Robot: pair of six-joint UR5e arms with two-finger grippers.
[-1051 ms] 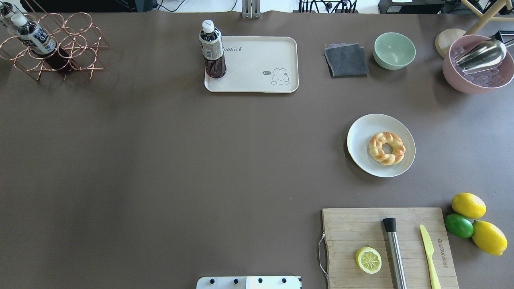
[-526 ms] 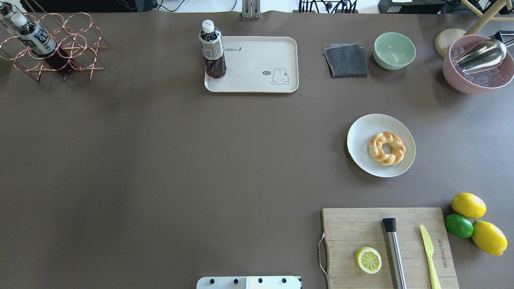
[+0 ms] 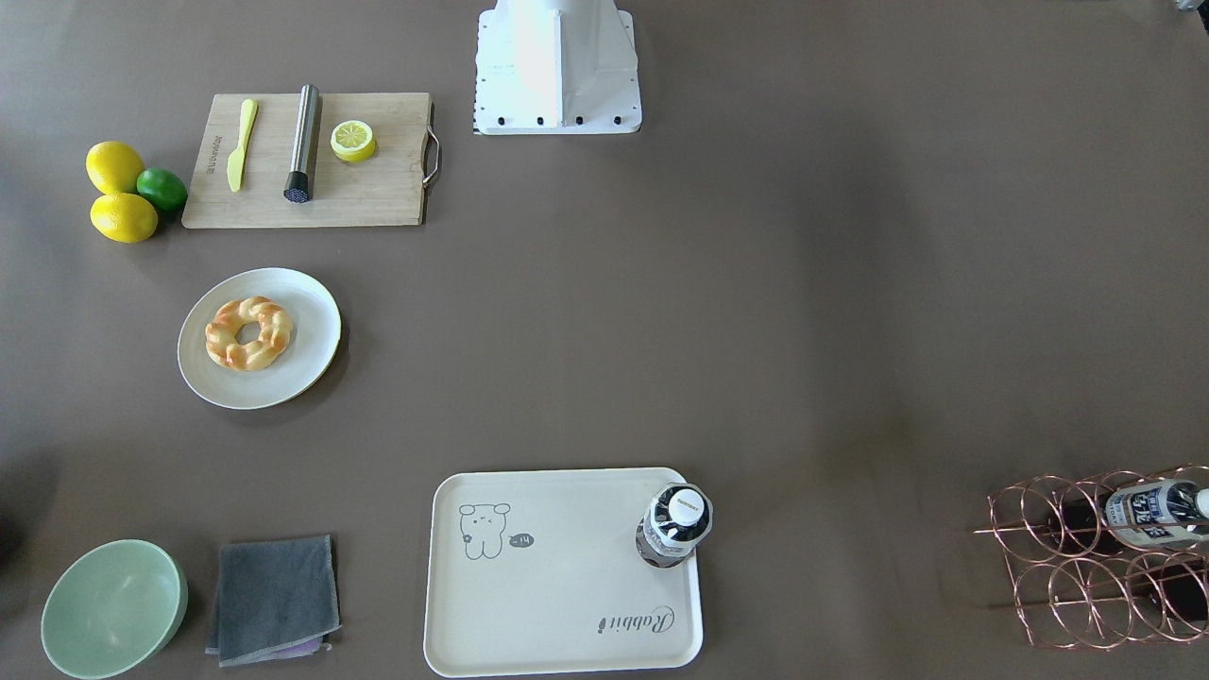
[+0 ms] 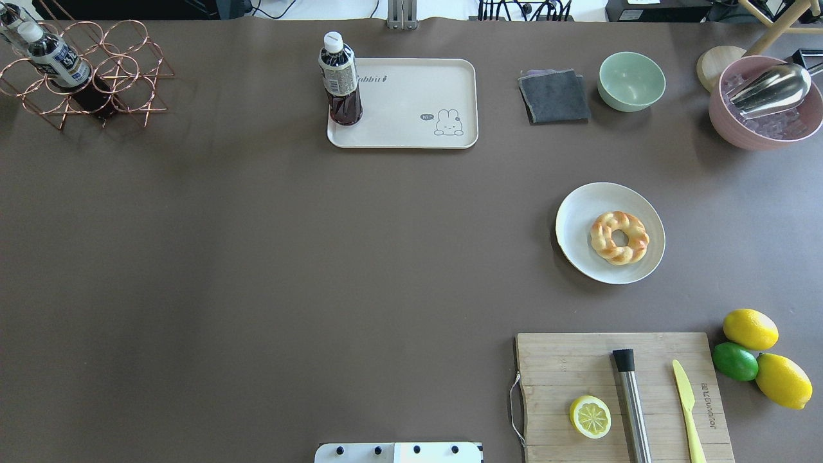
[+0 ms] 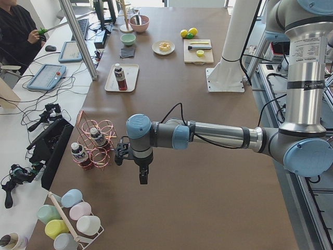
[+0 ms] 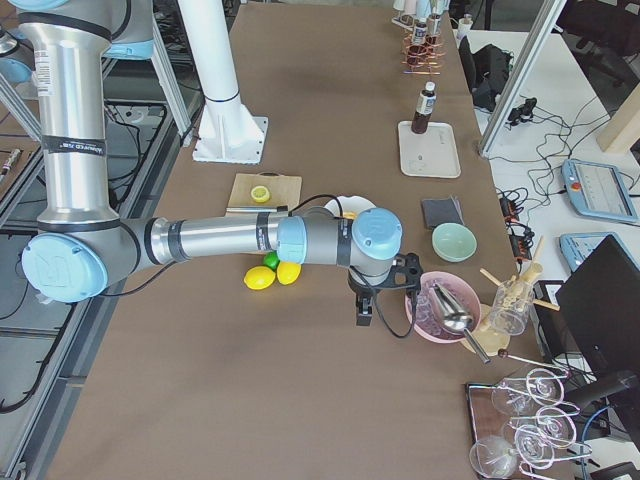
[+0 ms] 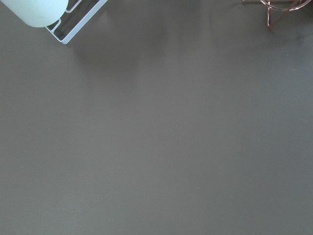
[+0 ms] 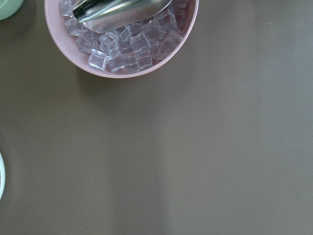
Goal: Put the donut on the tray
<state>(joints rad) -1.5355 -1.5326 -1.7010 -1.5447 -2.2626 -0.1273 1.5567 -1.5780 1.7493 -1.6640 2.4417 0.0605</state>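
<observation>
The donut (image 4: 619,237) lies on a round off-white plate (image 4: 582,212) at the table's right; it also shows in the front-facing view (image 3: 248,332). The cream tray (image 4: 411,103) with the rabbit drawing lies at the far middle (image 3: 557,586), with a dark bottle (image 4: 339,80) standing on its left corner. My left gripper (image 5: 143,177) hangs over bare table far off to the left. My right gripper (image 6: 363,315) hangs near the pink ice bowl, off to the right. Both show only in side views, so I cannot tell whether they are open or shut.
A wooden cutting board (image 4: 578,360) holds a lemon half (image 4: 590,417), a steel rod and a yellow knife. Two lemons and a lime (image 4: 735,361) lie beside it. A grey cloth (image 4: 554,96), green bowl (image 4: 631,81), pink ice bowl (image 4: 765,106) and copper bottle rack (image 4: 83,71) stand along the far edge.
</observation>
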